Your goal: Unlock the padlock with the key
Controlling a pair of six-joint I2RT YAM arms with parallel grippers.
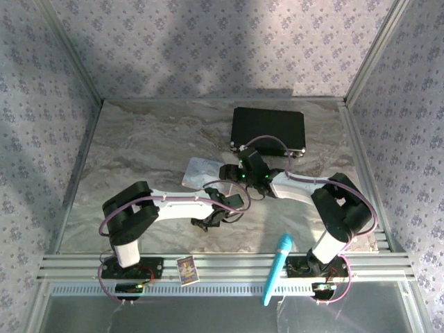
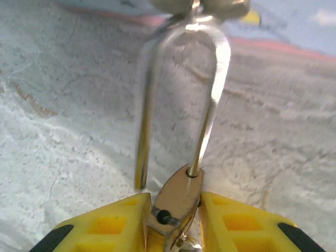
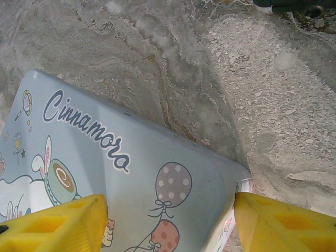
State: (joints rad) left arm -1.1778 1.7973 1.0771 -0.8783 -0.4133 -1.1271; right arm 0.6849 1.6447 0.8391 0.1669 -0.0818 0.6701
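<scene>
The padlock (image 2: 178,197) stands between my left gripper's (image 2: 174,220) yellow fingers (image 2: 113,223), its body turned slantwise. Its silver shackle (image 2: 212,100) rises away from me: the right leg sits in the body, the left leg's end hangs free beside it. A thin dark gap shows at the right finger, and I cannot tell whether the pads still press. A thin silvery piece (image 2: 185,242) shows under the body; I cannot tell if it is the key. From above, my left gripper (image 1: 208,220) is low at mid-table. My right gripper (image 3: 170,226) is open over the pastel tin's (image 3: 131,173) corner.
The pastel tin (image 1: 198,170) lies flat on the marbled table (image 1: 139,152), just beyond the left gripper. A black case (image 1: 269,128) sits at the back. A turquoise tool (image 1: 279,267) and a small card (image 1: 186,269) rest on the near rail. Patterned walls close in three sides.
</scene>
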